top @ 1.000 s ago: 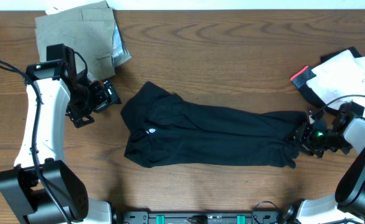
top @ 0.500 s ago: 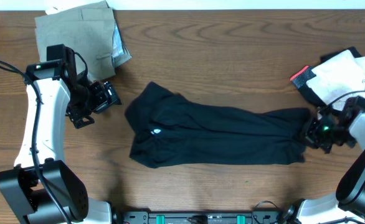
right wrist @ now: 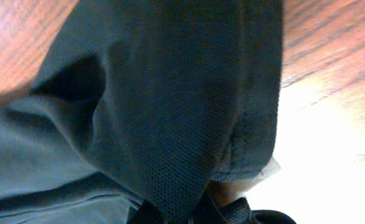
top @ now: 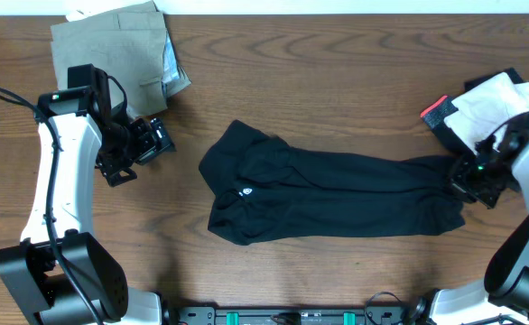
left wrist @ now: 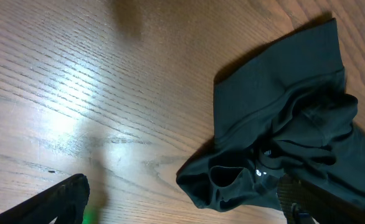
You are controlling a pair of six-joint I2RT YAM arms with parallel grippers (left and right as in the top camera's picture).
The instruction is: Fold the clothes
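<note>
Left jaws: we see the left gripper [top: 155, 138] with its jaws spread wide. Its 2 dark fingers [left wrist: 64, 198] sit at opposite bottom corners of the left wrist view. They hold nothing and hang over the bare brown wooden bench [top: 337, 72].
Right jaws: the right gripper [top: 461, 179] has its jaws pinched tight on the leg end of the black fabric trousers [top: 337, 194]. In the right wrist view the dark cloth [right wrist: 170, 93] fills most of the frame and runs down into the closed jaws.
Trousers, place: they lie across the middle of the bench, waist toward the left and legs running right to the right gripper. The waist end is near the left gripper but apart from it.
Trousers, look: we find them mostly flat but creased, the 2 legs side by side, with 1 small white logo [top: 243, 190] near the waist. In the left wrist view the waist end [left wrist: 282, 143] is bunched and folded over.
Other things: a folded olive-khaki cloth [top: 111, 54] lies at the far left corner. A white-and-black heap of clothing with a red tag [top: 490, 104] lies just beyond the right gripper.
</note>
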